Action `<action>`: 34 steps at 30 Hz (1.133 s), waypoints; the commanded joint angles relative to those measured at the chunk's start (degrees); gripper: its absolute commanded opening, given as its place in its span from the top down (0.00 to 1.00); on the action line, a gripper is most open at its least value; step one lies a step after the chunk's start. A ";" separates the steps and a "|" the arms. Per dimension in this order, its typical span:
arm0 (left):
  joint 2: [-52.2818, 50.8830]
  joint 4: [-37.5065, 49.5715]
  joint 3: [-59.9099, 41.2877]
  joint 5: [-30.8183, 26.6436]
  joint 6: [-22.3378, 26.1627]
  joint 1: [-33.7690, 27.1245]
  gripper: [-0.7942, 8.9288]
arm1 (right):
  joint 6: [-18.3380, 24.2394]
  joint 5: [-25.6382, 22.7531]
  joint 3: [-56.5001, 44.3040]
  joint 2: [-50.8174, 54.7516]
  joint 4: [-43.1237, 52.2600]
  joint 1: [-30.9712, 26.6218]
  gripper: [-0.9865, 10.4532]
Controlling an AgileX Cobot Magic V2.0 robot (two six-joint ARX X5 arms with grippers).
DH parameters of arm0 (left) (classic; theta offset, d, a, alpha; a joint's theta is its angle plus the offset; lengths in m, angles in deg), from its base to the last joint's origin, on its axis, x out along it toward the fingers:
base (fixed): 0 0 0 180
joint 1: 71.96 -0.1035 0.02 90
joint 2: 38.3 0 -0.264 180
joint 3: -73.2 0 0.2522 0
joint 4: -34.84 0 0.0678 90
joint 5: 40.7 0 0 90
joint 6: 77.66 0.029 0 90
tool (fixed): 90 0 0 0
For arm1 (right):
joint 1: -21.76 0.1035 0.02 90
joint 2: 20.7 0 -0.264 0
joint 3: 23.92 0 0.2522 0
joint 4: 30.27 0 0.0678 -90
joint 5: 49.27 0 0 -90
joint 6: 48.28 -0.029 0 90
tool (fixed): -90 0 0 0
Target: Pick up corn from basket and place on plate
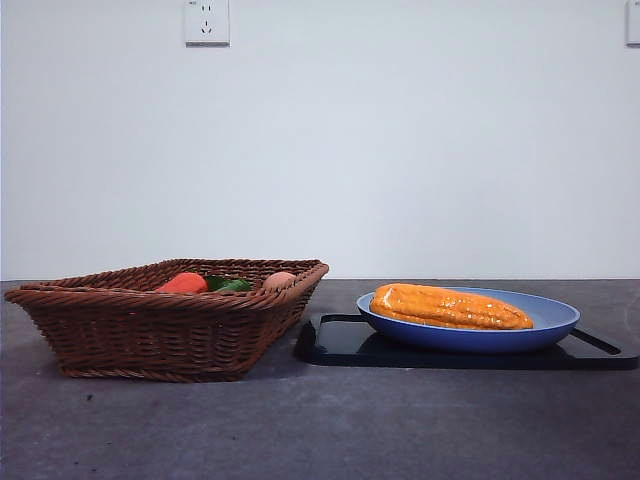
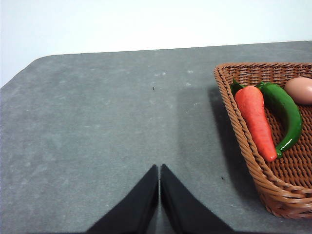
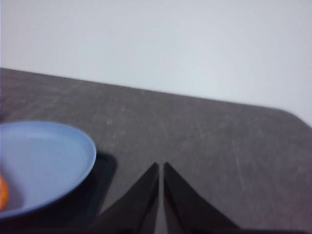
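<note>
The orange-yellow corn (image 1: 450, 306) lies on its side in the blue plate (image 1: 545, 322), which rests on a black tray at the right. One end of the corn (image 3: 3, 192) shows at the plate's (image 3: 53, 161) edge in the right wrist view. The brown wicker basket (image 1: 150, 325) stands at the left. My left gripper (image 2: 159, 168) is shut and empty over bare table beside the basket (image 2: 243, 141). My right gripper (image 3: 161, 165) is shut and empty over the table beside the plate. Neither arm shows in the front view.
The basket holds a red-orange carrot-like vegetable (image 2: 256, 119), a green pepper (image 2: 285, 114) and a round peach-coloured item (image 2: 300, 90). A flat black tray (image 1: 345, 345) lies under the plate. A white wall with a socket (image 1: 207, 22) stands behind the grey table.
</note>
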 commanded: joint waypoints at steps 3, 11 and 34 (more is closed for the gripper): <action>0.00 -0.57 -1.42 0.13 -0.09 -0.09 0.91 | -1.53 -0.22 -0.31 0.76 -2.84 -0.07 0.91; 0.00 -0.55 -1.42 0.13 -0.09 -0.09 0.91 | -1.57 -0.20 -0.31 0.74 -8.15 -0.07 0.91; 0.00 -0.55 -1.42 0.13 -0.09 -0.11 0.91 | -1.55 -0.20 -0.31 0.74 -5.57 -0.07 0.91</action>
